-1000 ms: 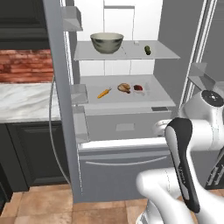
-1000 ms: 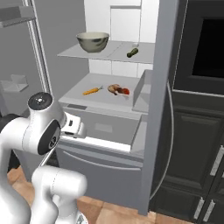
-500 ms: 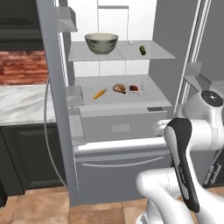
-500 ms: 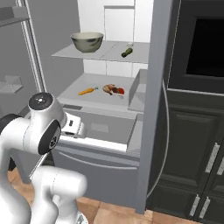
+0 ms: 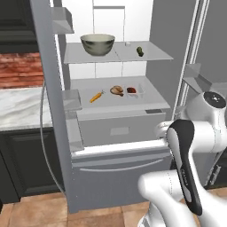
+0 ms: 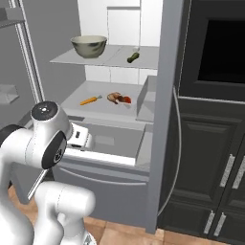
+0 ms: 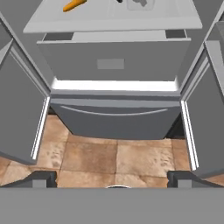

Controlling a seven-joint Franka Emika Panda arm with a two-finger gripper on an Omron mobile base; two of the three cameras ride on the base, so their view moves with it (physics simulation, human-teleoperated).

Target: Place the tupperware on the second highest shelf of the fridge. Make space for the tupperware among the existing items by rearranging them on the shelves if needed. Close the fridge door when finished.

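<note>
The fridge [image 5: 111, 177] stands with both doors swung open. On the wide pale-grey second highest shelf [image 5: 150, 99] lie an orange carrot [image 5: 96, 96], a brown meat piece [image 5: 117, 90] and the small clear tupperware [image 5: 133, 91] with red food. Above, the translucent shelf [image 5: 155, 55] carries the grey-green bowl [image 5: 97, 44] and the pickle [image 5: 140, 51]. My gripper [image 7: 112, 180] is open and empty, held back from the fridge and above the level of the carrot's shelf, looking down over the drawer front [image 7: 113, 120]. The carrot [image 7: 74, 4] and tupperware [image 7: 140, 3] peek in at the hand view's top.
The left door [image 5: 51, 102] and right door [image 5: 199, 53] flank the opening, each with small bins [image 5: 71, 99]. A marble counter [image 5: 20, 106] and brick wall lie left; dark cabinets and an oven [image 6: 215, 52] stand right. A tiled floor [image 7: 113, 157] lies below.
The whole scene has slid a little leftward in both base views, so the base has moved. The arm's pose and the items on the shelves look unchanged.
</note>
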